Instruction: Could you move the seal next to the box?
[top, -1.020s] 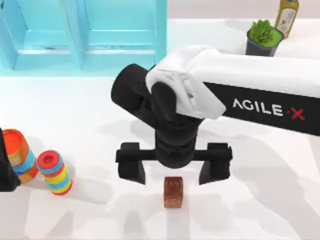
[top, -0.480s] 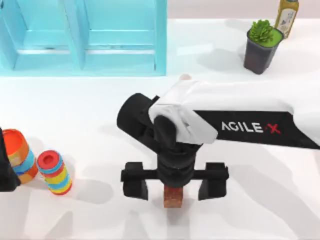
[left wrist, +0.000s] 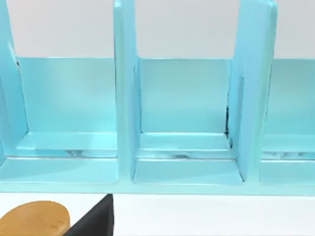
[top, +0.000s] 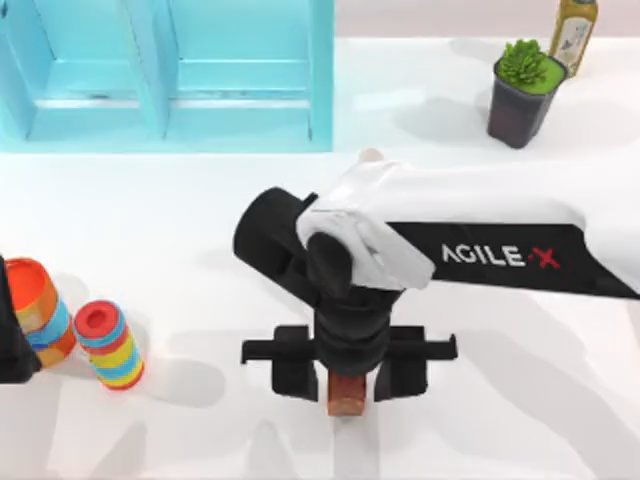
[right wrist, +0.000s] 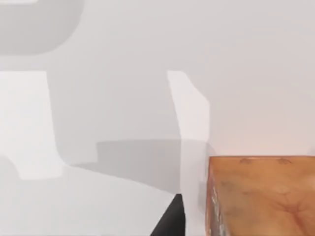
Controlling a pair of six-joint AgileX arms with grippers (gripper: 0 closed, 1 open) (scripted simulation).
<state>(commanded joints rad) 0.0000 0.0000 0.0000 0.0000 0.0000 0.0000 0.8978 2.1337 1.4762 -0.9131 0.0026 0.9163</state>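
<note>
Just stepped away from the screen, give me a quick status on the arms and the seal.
Right gripper low over the seal, fingers close on either side. Left arm parked at table's left edge. Seal stands far from the blue box; striped cylinders off to the left, clear.

On the table (top: 180, 230) stand one seal (top: 346, 397), two striped cylinders (top: 110, 345) (both multicoloured), one potted plant (top: 522, 90), one bottle (top: 574, 32) and one blue box (top: 170, 70), with two arms present.

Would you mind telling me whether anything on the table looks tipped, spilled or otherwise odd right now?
Nothing stands out. The seal stands upright between the right gripper's fingers, the two striped cylinders and the plant pot stand upright, and the left gripper is at the table's left edge.
</note>
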